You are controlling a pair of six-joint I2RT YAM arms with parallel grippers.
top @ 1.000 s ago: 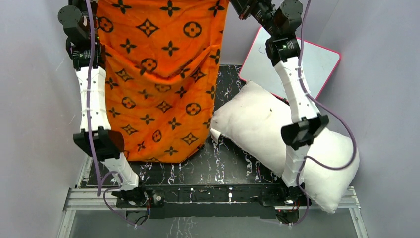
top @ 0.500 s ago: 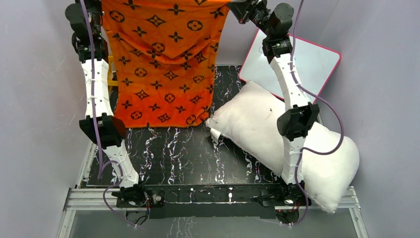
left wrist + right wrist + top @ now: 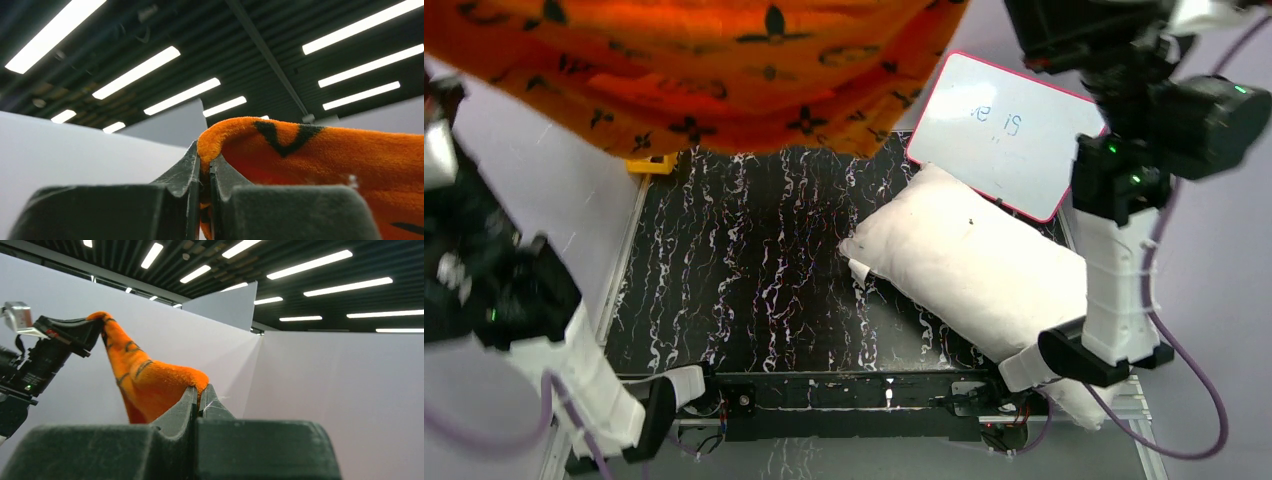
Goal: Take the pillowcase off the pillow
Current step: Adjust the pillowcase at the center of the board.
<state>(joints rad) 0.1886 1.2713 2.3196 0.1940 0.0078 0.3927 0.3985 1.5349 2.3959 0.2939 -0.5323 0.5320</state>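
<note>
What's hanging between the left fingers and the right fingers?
The orange pillowcase spans from left fingers to right fingers, shown in the right wrist view.

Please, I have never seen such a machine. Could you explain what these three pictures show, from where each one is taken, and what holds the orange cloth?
This is a robot with two arms, the left arm and the right arm, fixed at the near edge of a black marbled table. The wide picture comes from a camera above and behind the arms. The other two come from small cameras on the wrists, each looking past its own hand. The left hand and the right hand are each shut on an edge of the orange pillowcase, holding it high above the table. The white pillow lies bare on the table, next to a pink-framed whiteboard.
</note>
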